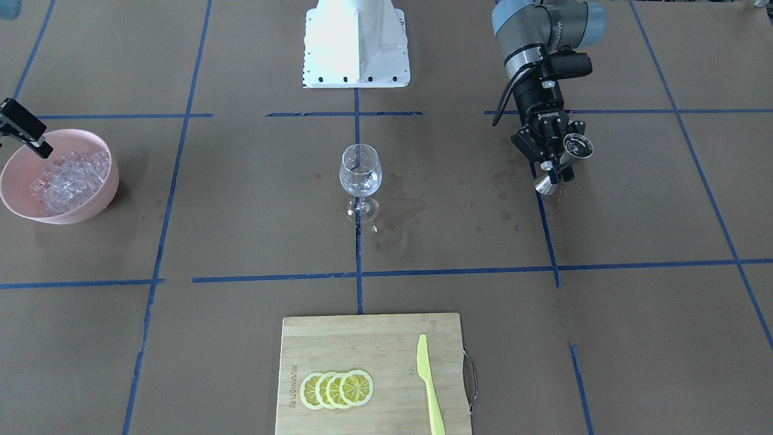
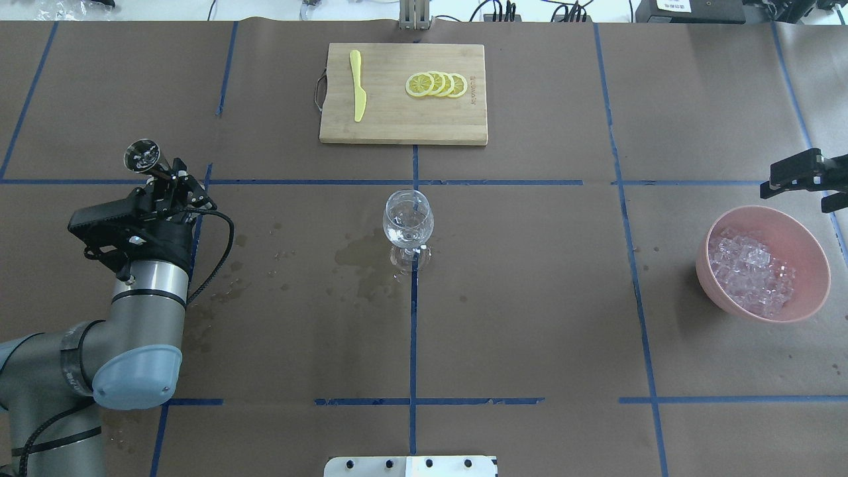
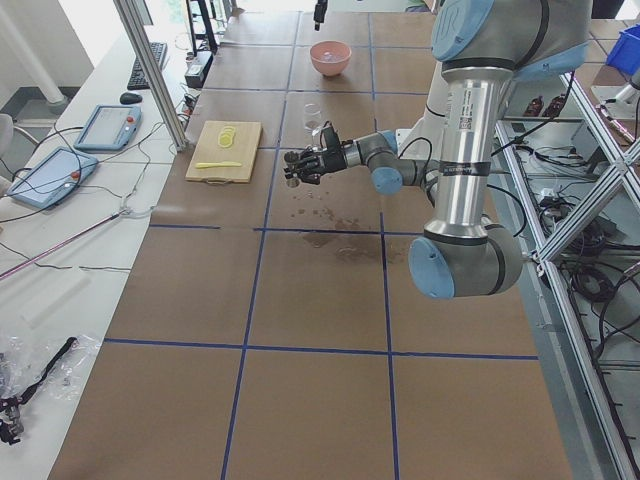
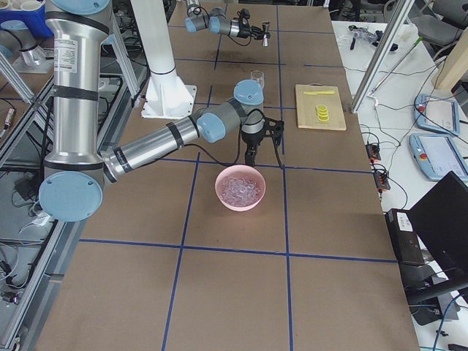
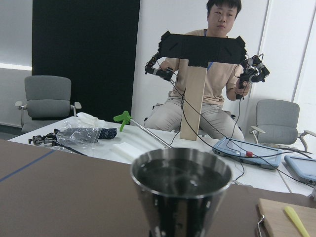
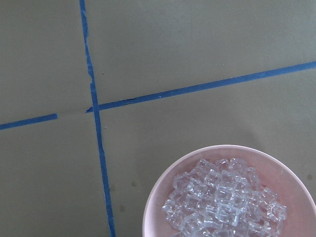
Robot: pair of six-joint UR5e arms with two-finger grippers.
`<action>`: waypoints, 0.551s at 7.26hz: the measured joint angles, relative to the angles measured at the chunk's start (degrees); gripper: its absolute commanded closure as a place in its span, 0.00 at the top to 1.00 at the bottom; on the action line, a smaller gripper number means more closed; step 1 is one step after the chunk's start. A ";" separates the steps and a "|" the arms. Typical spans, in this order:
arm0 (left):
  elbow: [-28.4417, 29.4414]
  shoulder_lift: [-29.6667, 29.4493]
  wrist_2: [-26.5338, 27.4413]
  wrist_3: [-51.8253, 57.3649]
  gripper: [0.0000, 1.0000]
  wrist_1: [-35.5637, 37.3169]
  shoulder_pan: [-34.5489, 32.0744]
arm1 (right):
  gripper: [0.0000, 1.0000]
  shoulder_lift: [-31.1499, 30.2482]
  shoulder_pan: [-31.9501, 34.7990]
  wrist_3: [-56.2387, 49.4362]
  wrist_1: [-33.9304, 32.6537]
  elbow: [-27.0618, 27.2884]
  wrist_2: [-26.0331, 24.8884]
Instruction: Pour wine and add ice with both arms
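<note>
Jaws of left gripper (image 1: pixel 558 168) clamp one jigger (image 1: pixel 578 147), right gripper (image 2: pixel 795 177) open, one glass (image 1: pixel 360 172), one bowl (image 1: pixel 90 208) of ice (image 1: pixel 69 178), four lemon slices (image 1: pixel 337 389), one knife (image 1: pixel 429 383)

Brown paper table surface (image 2: pixel 530 298) was gridded with blue tape lines (image 2: pixel 413 344). Round pink bowl (image 2: pixel 805 228) held colourless glassy ice cubes (image 2: pixel 752 268). Pale wooden board (image 2: pixel 397 122) carried 4 yellow lemon slices (image 2: pixel 436 84), 1 yellow-green knife (image 2: pixel 358 95).

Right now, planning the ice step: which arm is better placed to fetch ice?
Right. The right gripper hangs by the pink bowl of ice, and its wrist view shows the heap. The left gripper is shut on a metal jigger, far across the table beyond the wine glass.
</note>
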 measured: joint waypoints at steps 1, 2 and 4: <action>-0.16 -1.37 -0.11 3.53 0.00 -0.04 -0.54 | 1.00 -2.42 -1.09 -0.01 2.86 -0.03 -1.58; -0.19 -2.25 -0.18 6.73 0.00 -0.07 -0.87 | 1.00 -4.35 -2.53 -0.01 4.99 -0.09 -3.31; -0.16 -4.69 -1.70 11.31 0.00 -0.13 -1.02 | 1.00 -6.12 -4.79 -0.01 6.80 -0.60 -5.66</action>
